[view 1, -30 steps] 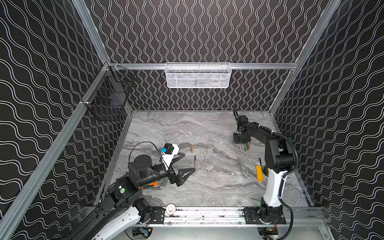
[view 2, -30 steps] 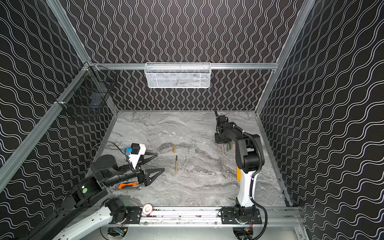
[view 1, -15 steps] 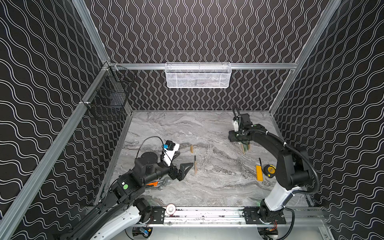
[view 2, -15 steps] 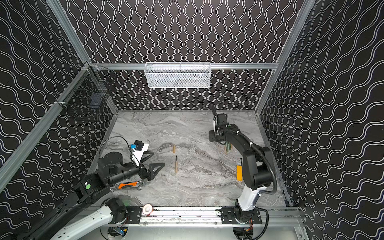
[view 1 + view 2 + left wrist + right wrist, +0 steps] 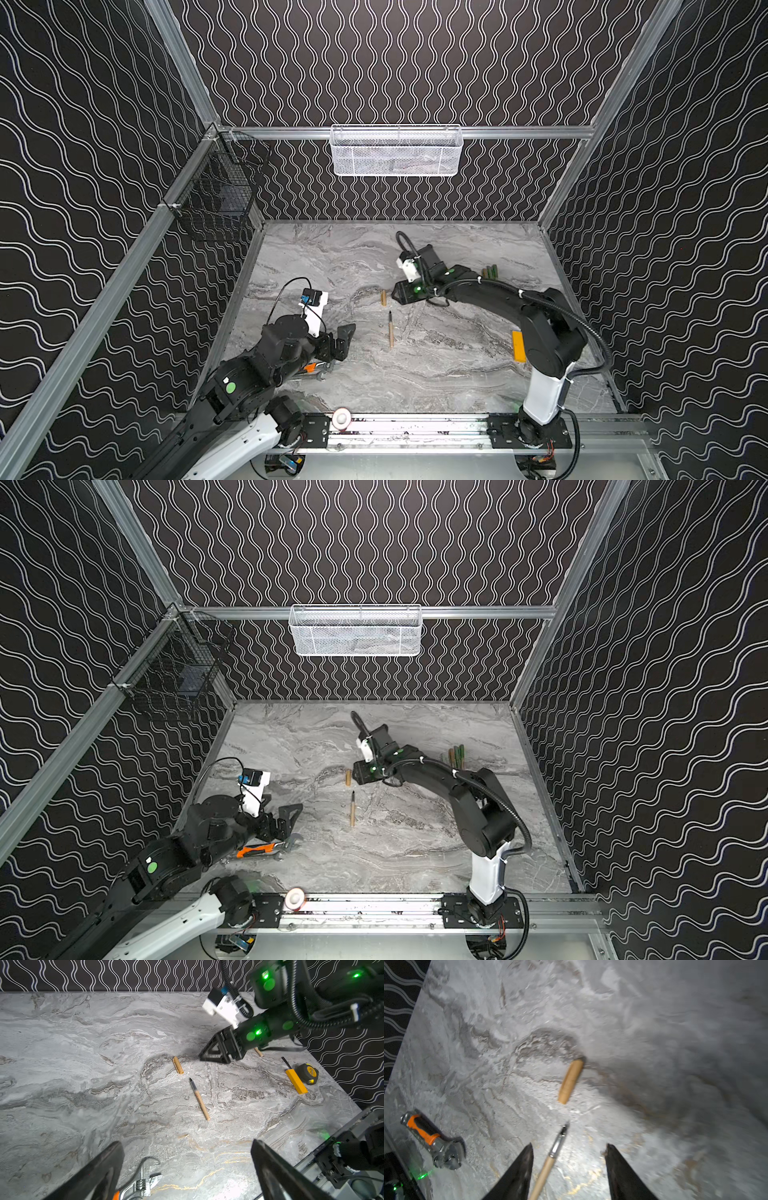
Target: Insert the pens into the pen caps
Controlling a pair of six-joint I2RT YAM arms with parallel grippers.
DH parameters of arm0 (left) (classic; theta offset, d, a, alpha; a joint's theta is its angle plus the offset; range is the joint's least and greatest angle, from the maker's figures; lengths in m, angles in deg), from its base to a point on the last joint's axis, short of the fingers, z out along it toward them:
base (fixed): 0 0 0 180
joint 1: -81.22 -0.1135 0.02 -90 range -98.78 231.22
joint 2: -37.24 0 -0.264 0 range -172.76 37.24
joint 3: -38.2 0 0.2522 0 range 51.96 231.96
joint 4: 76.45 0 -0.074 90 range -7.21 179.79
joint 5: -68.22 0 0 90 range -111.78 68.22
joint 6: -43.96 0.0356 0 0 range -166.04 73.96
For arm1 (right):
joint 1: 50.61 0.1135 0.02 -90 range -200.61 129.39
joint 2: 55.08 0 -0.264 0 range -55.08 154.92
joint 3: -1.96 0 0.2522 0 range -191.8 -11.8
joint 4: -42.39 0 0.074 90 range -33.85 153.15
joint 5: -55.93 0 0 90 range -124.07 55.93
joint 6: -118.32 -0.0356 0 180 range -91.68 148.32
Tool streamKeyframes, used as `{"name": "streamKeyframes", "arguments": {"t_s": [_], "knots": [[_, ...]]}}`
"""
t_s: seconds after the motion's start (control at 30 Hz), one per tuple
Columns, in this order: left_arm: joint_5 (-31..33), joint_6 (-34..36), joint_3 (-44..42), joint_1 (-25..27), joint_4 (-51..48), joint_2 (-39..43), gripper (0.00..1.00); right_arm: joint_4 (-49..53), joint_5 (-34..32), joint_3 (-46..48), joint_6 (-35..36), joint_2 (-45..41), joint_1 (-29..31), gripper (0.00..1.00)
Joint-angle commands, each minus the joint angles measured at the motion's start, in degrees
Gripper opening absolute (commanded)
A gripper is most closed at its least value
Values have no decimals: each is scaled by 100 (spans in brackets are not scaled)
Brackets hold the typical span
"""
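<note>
right claw [image 5: 397, 294] has swung in from the green pens [image 5: 491, 272] near the right wall, jaws apart, empty. tan cap [image 5: 383, 297] just off its tips, tan pen [image 5: 390, 330] close by, bare marble table [image 5: 436, 374] around. left claw [image 5: 187, 1144] gapes wide. pen's print unreadable.

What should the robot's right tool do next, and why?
Probably slide the right tool a little forward and lower it around the tan cap. Its jaws stand open and empty, the cap lies loose just ahead, and the uncapped tan pen lies close by on the table.
</note>
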Motion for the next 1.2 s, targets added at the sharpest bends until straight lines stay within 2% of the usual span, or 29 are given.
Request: {"name": "streamKeyframes", "arguments": {"t_s": [0.0, 0.2, 0.47, 0.7, 0.97, 1.17], "knots": [[111, -102, -23, -7, 6, -1, 99, 123, -206, -101, -277, 260, 269, 57], [9, -58, -27, -4, 49, -75, 99, 343, -756, -179, -431, 604, 691, 54], [34, -88, -57, -6, 48, 52, 99, 531, -1198, -241, -520, 847, 895, 47], [-24, -123, -96, -4, 110, -4, 99, 656, -1373, -358, -508, 962, 936, 32], [-335, -343, -449, -7, 502, -109, 99, 754, -1431, -479, -478, 1069, 937, 20], [-468, -401, -696, 0, 721, -218, 99, 645, -1338, -467, -459, 924, 907, 16]]}}
